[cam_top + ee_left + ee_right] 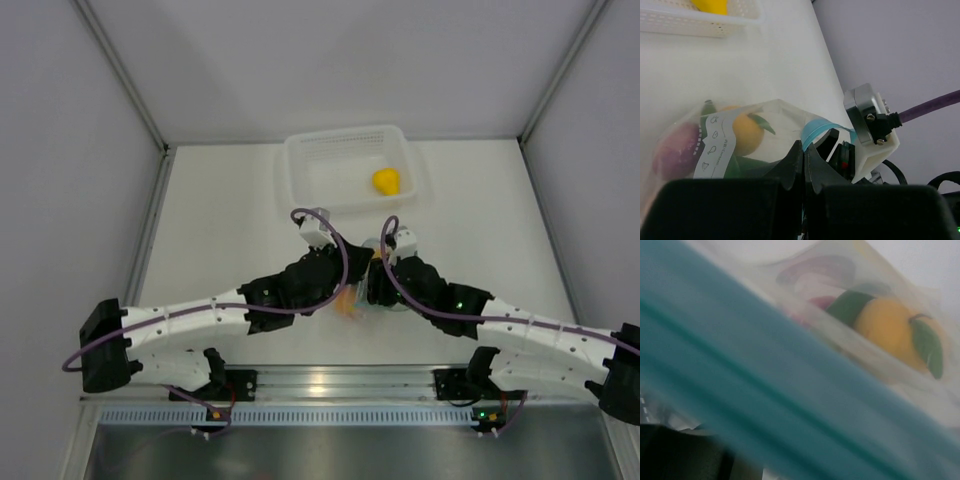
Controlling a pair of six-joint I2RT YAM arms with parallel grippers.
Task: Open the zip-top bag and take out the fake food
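Left wrist, left jaws pinching zip-top bag (785,124) of fake food (742,132), right jaws' state unclear, yellow piece (386,181) in basket (345,133)

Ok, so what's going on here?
At mid-table, the left tool is shut on a clear soft plastic zip-top bag beside its light blue zip strip. The right tool is at the strip, grip unclear. Glossy plastic fruits are inside the bag; one yellow piece lies in the white mesh basket.
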